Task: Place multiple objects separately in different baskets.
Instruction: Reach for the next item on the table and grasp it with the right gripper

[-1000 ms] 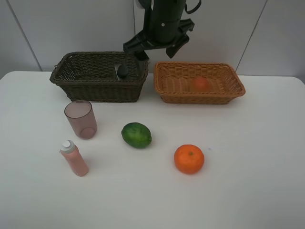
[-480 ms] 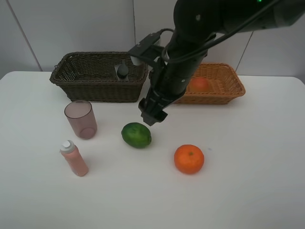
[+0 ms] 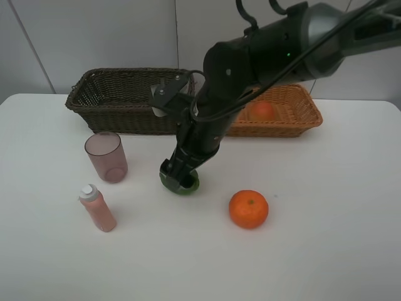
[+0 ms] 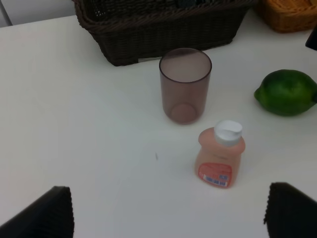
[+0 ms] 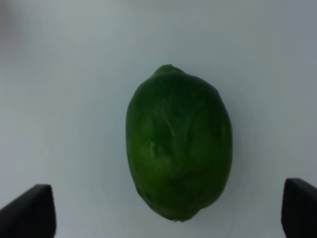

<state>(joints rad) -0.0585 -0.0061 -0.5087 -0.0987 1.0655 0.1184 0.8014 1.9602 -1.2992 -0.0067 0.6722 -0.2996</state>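
Note:
My right gripper point(image 3: 178, 178) is open and low over the green lime point(image 3: 188, 185), its jaws on either side of it. In the right wrist view the lime point(image 5: 179, 141) lies between the fingertips of the right gripper point(image 5: 163, 209). The orange point(image 3: 249, 209) lies on the table. The peach point(image 3: 263, 110) is in the light tan basket point(image 3: 303, 116). The mauve cup point(image 3: 106, 157) and pink bottle point(image 3: 97, 208) stand in front of the dark brown basket point(image 3: 119, 100). The dark grey bottle is hidden. My left gripper point(image 4: 173, 213) is open above the table, near the pink bottle point(image 4: 220, 153), the cup point(image 4: 185, 84) and the lime point(image 4: 287, 92).
The white table point(image 3: 326, 238) runs to a white wall at the back. The right arm point(image 3: 250, 56) reaches across in front of both baskets. The left wrist view shows the dark basket's wall point(image 4: 158, 25) and a corner of the tan basket point(image 4: 292, 12).
The right arm has swung from above the dark basket down and forward to the lime, and its open gripper now sits around it. The objects have not moved.

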